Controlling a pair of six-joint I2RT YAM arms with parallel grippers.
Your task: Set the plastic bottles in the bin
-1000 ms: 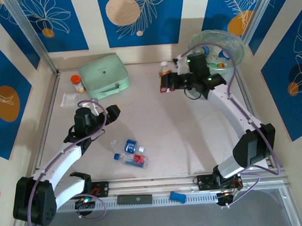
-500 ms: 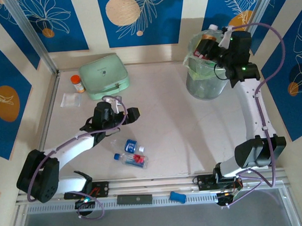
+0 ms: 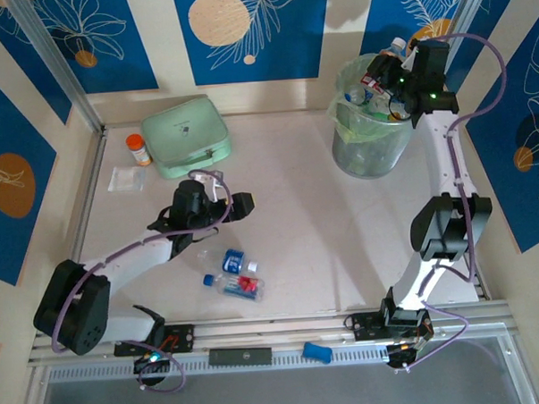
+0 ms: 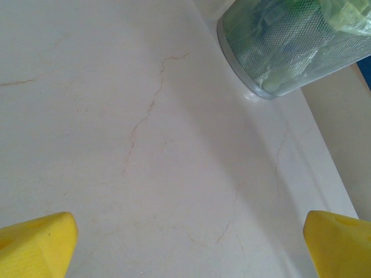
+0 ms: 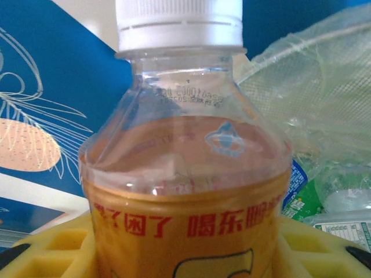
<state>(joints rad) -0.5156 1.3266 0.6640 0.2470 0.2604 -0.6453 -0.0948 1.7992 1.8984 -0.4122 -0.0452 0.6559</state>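
Note:
My right gripper (image 3: 395, 78) is high at the back right, over the rim of the bin (image 3: 367, 142), and is shut on a clear bottle (image 5: 185, 174) with an orange label and a white cap. That bottle (image 3: 379, 69) hangs above the bin's mouth. The liner (image 5: 316, 87) and several bottles (image 5: 301, 200) inside the bin lie behind it. Two plastic bottles lie on the table near the front: one with a blue label (image 3: 239, 261) and one with a red label (image 3: 238, 286). My left gripper (image 3: 240, 203) is open and empty just beyond them, its yellow fingertips (image 4: 36, 243) wide apart over bare table.
A mint-green zip case (image 3: 189, 134) lies at the back left, with an orange-capped jar (image 3: 139, 149) and a small clear packet (image 3: 125, 179) beside it. The bin's base (image 4: 278, 58) stands ahead of the left gripper. A small blue object (image 3: 316, 352) rests on the front rail.
My right arm has carried the orange-label bottle from the table left of the bin up over the bin's rim. The left arm has reached rightwards towards the table's middle, still open.

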